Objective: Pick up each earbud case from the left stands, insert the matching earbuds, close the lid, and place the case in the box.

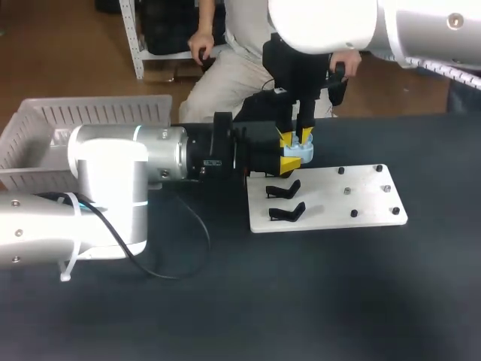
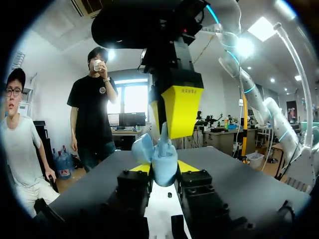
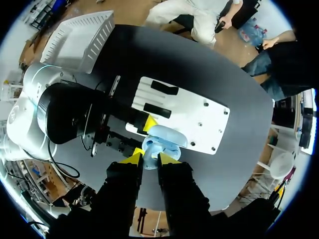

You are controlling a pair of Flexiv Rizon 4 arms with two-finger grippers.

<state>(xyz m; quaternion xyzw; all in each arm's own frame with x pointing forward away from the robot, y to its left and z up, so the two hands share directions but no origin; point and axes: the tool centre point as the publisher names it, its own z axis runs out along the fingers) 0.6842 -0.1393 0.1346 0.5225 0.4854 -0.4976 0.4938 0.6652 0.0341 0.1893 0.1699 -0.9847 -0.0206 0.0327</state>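
Earbud case is held pinched by the left gripper over the white board edge; the right gripper jaws are pressed on the top of the case.

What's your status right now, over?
Left gripper shut on open earbud case above white board. Right gripper directly over it, grip unclear. Nothing seen in the way.
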